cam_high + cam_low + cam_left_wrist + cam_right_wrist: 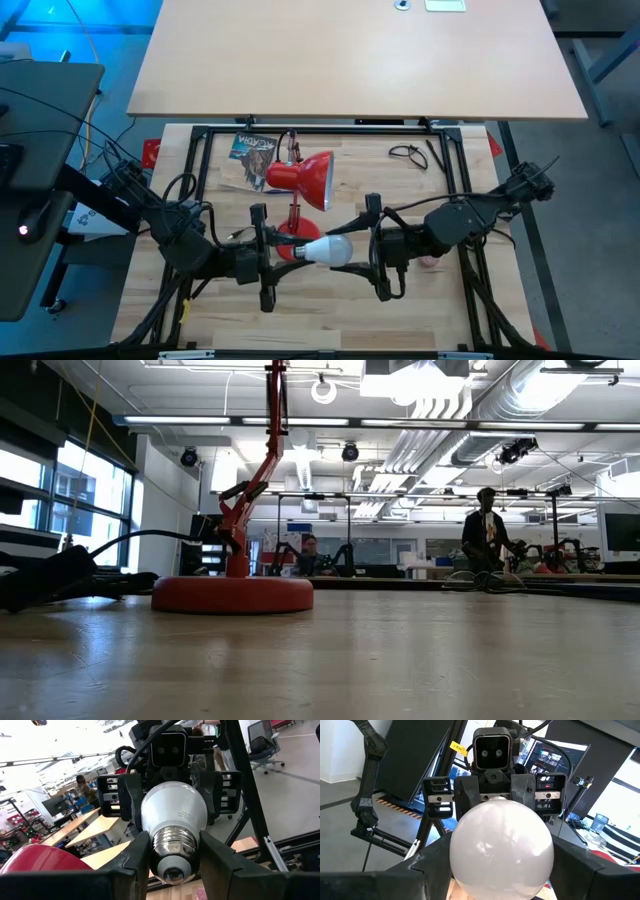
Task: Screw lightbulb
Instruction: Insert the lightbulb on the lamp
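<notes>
The lightbulb (330, 250) hangs above the counter (330, 320) between both arms, beside the red lamp (305, 178). Left pincer (175, 851) is clenched on the screw base; right pincer (501, 852) cradles the glass globe, both apparently grasping it. Handover judged underway: one side should release only once the other's hold is firm, keeping the threads free for the socket.

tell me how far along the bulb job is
Done: the lightbulb is off the table. In hand: the left gripper clamps its screw base while the right gripper holds its globe. Left: it is not yet in the red lamp shade.
</notes>
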Motion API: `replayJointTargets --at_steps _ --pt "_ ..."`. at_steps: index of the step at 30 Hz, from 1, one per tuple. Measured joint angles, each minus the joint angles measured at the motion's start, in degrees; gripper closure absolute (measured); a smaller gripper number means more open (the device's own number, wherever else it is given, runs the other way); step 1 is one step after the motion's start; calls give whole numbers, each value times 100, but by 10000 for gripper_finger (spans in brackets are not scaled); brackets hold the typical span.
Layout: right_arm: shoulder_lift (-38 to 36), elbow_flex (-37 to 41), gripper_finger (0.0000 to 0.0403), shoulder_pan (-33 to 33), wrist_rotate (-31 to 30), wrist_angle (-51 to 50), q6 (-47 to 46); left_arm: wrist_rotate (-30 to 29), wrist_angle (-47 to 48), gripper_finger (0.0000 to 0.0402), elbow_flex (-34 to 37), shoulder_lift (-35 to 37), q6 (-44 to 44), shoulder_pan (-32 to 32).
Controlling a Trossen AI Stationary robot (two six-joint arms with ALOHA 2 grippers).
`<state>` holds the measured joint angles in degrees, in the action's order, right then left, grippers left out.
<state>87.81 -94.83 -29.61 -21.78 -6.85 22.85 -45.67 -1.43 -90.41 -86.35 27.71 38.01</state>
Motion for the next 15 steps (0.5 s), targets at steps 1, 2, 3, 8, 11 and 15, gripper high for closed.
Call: replayJointTargets --at_steps 1,2,3,8,11,15 --pt "0 0 148 0 -8 6 -2 -16 -2 283 0 0 0 12" --pt "0 0 148 0 -23 17 0 -48 -2 281 0 0 -2 27" --pt "0 0 148 -4 -30 20 5 -101 11 268 -9 0 -1 45" --pt "-26 0 148 -32 -248 -60 -2 -490 26 161 -135 28 85 149" --pt "-39 0 148 -52 -402 -128 28 -627 170 123 -164 27 44 256" --pt "-63 0 148 -163 -574 -199 20 -813 330 110 -162 22 -48 488"
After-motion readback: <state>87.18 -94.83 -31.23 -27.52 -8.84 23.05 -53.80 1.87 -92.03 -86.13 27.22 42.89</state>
